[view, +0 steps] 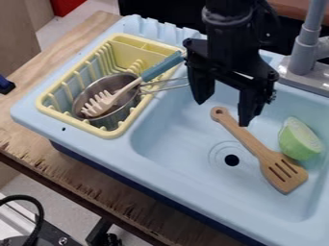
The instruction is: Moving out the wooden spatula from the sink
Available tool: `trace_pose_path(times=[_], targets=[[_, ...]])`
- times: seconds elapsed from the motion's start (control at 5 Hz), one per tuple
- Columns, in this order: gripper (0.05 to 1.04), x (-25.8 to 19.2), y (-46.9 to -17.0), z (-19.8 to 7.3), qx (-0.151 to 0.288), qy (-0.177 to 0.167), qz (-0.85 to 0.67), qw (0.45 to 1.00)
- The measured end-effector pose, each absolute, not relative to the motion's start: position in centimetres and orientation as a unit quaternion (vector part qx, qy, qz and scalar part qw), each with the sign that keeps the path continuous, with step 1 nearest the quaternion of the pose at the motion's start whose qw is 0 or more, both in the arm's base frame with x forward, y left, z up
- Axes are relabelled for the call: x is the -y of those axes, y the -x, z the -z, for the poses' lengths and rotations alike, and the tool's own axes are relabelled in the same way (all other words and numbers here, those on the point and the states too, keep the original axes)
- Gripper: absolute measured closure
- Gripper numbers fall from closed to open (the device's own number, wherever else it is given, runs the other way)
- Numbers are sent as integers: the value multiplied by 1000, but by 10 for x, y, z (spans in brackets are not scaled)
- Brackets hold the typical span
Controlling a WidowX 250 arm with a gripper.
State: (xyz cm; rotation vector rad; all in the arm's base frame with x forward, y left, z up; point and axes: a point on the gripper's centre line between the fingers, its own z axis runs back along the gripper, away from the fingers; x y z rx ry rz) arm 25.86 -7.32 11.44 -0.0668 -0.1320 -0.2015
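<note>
The black gripper (222, 113) is hanging over the sink (151, 141) with its two fingers standing apart, while the upper arm is running out past the top edge. The wooden spatula (256, 147) is lying in the basin, its holed handle end pointing up toward the space below the fingers; whether a fingertip is touching the handle, I cannot tell. The sink is running out of view at the right, and the grey faucet (304, 55) is being cut off by the top and right edges. A dark blue and black object (6, 85) is showing only partly at the left edge, too little to name. The basin is holding the spatula and a green cut piece of toy food (299, 140), which is resting near the slotted blade, with the round drain hole (232, 160) sitting left of the blade. Beside the basin, a yellow rack (49, 104) is holding a metal pot (122, 116), whose lower part the rack's wall is partly hiding. A pronged wooden fork (107, 100) is lying slantwise across the pot, its teal handle reaching over the rack's rim toward the gripper.
</note>
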Motion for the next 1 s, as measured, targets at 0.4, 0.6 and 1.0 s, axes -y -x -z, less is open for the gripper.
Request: trace_pose_path(times=[0.4,0.6,1.0], targets=[[85,81,-260,-97,56,60,15,997],[85,83,-261,-86,59,73,-48,994],[85,64,-267,-80,54,51,-275,958]])
